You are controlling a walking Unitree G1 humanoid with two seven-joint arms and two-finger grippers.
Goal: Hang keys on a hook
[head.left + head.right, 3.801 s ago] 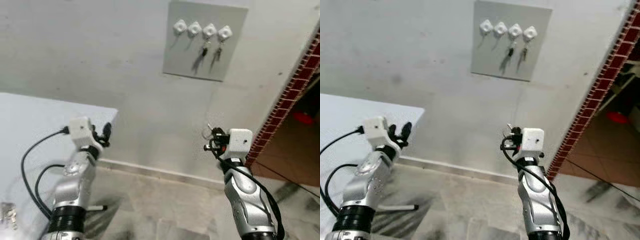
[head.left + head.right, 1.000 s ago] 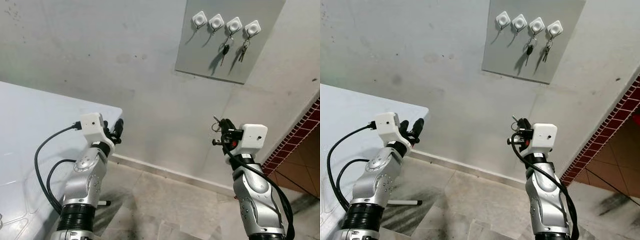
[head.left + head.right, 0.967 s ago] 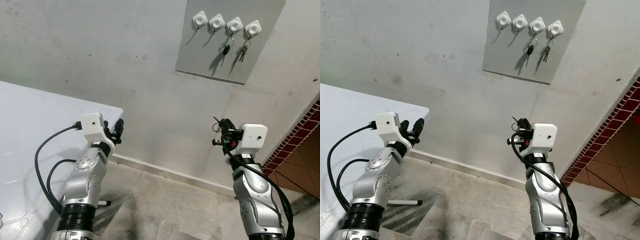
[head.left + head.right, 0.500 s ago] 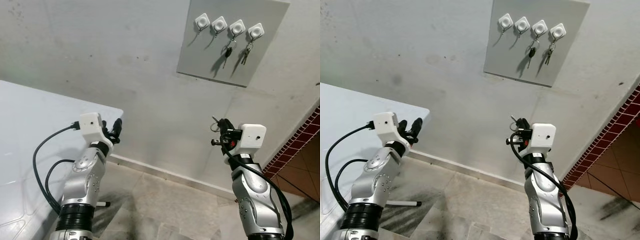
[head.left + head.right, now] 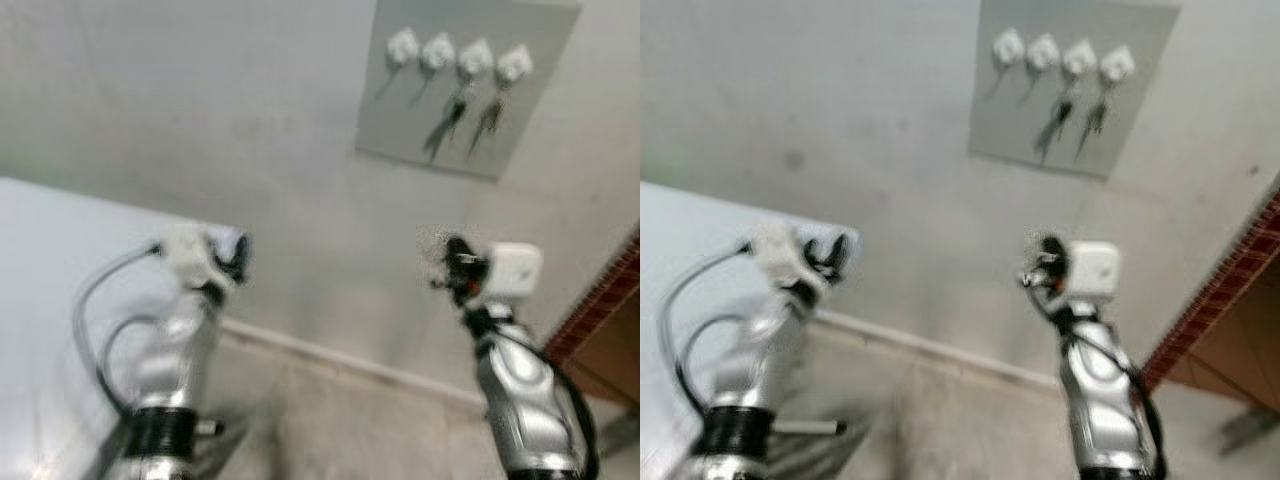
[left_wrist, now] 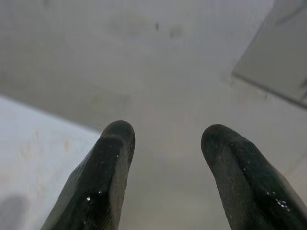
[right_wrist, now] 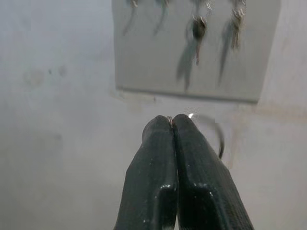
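Observation:
A grey board (image 5: 465, 90) on the wall carries a row of white hooks. The two left hooks (image 5: 403, 44) look bare, and hanging keys (image 5: 447, 110) dangle from the two right ones. My right gripper (image 5: 447, 262) is raised below the board, well short of the wall, and is shut on a key ring (image 7: 216, 134); the ring sticks out beside the pressed fingertips (image 7: 184, 125). The board (image 7: 144, 57) lies straight ahead in the right wrist view. My left gripper (image 5: 237, 255) is held up at the left, open with nothing in it; its fingers (image 6: 115, 143) stand well apart.
A white table (image 5: 60, 260) runs along my left, its corner near the left arm. A red brick wall edge (image 5: 600, 300) and a doorway lie at the right. Grey floor tiles (image 5: 330, 420) meet the wall's skirting below the arms.
The whole picture has gone blurred, so the camera is moving. Both arms keep the same raised pose, and the board sits about where it was.

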